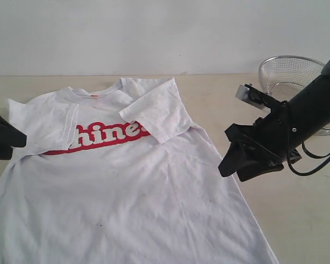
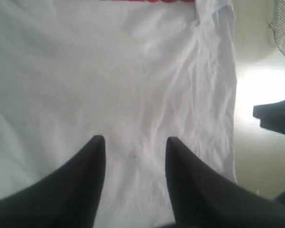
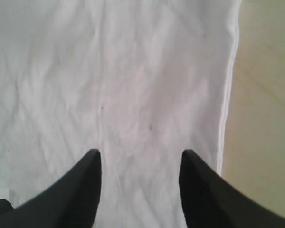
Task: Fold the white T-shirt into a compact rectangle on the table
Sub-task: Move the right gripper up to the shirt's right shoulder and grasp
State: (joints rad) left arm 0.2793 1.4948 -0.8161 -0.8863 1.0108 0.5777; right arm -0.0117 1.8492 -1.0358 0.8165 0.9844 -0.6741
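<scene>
Nearest: hem of shirt (image 1: 143,192), flat on bench (image 1: 302,225), print up, collar far, long axis near-to-far. Mid-length: right gripper (image 1: 231,171) hovers just off shirt's right edge, jaws wide, empty, cloth lying inboard. Opposite: left gripper (image 1: 5,140) at shirt's left edge by left sleeve (image 1: 47,126), jaws apart, empty, over cloth. Further: right sleeve (image 1: 154,113) folded in over print. Likely next side fold inward, each arm nearest own edge. Far right: basket (image 1: 291,77), well apart from shirt.
</scene>
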